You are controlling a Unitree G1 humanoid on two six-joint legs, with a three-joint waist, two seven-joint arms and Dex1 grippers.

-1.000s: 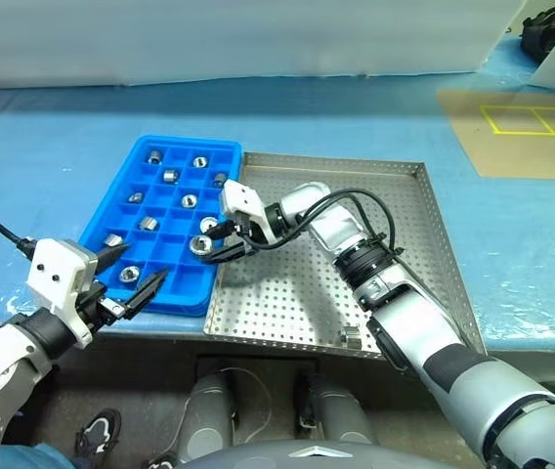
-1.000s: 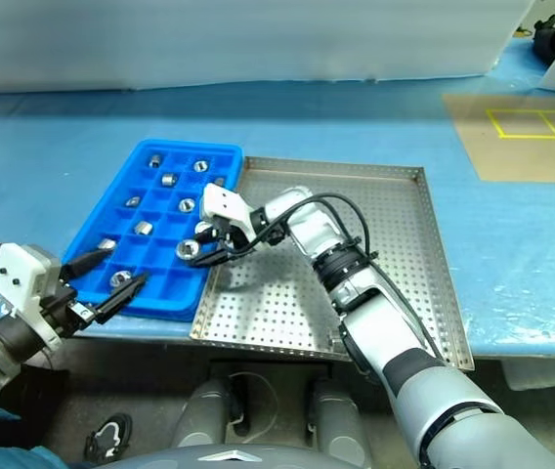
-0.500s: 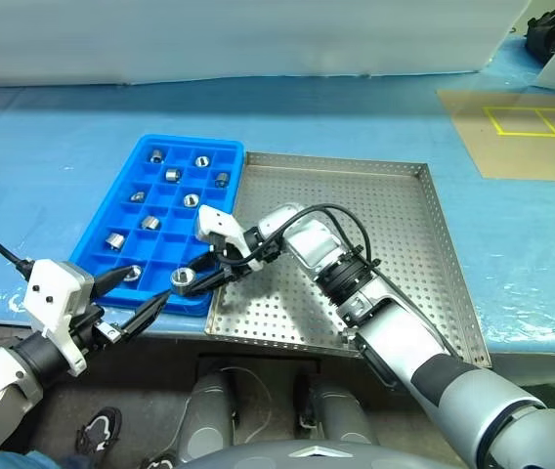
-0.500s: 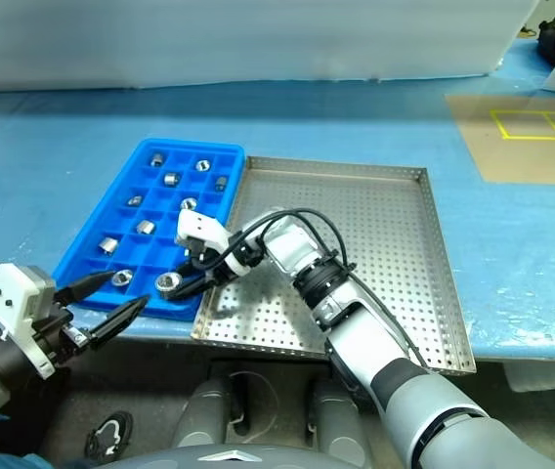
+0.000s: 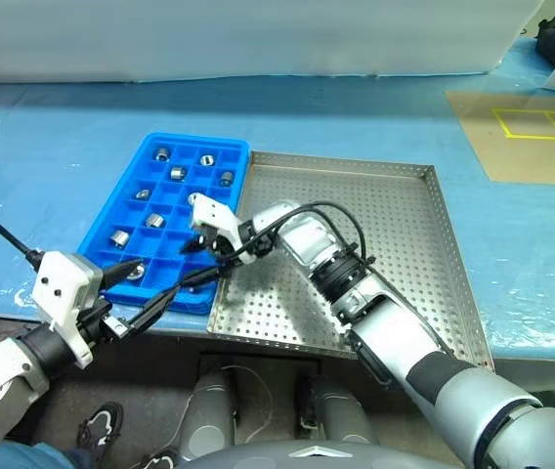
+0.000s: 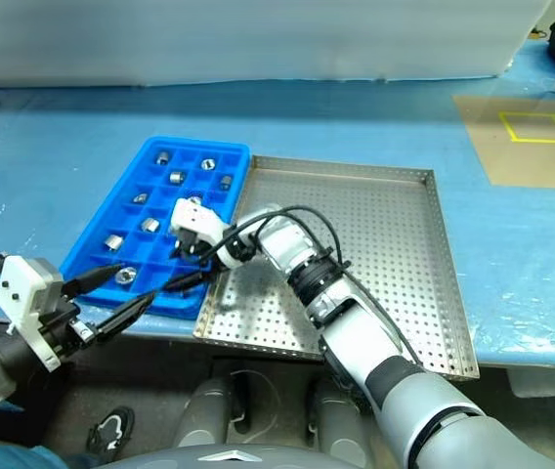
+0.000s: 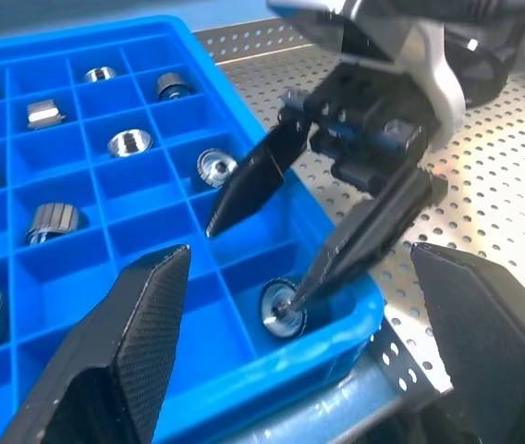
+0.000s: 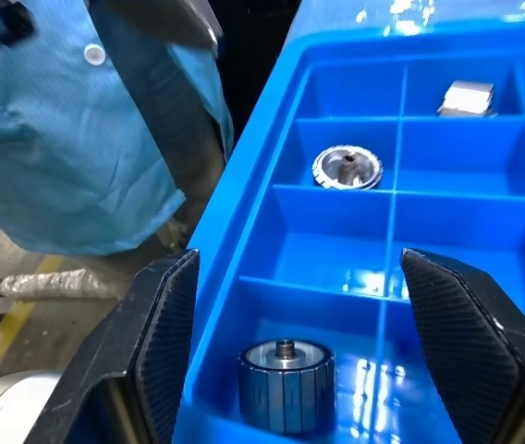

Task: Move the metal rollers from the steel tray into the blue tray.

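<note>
The right gripper (image 7: 313,236) hung over the near corner compartment of the blue tray (image 5: 131,210), fingers spread wide and holding nothing. A roller (image 7: 283,307) sat upright in that cell right under one fingertip, so I'd say it was freshly dropped there. Other metal rollers (image 5: 160,191) were scattered one per cell toward the upper left of the head view. The steel tray (image 5: 409,249) butted right against the blue one and still held one roller, lots of room there. The left gripper (image 5: 141,291) hovered wide and empty at the lower left, just off the blue tray's near edge, so things looked tight around that corner.
</note>
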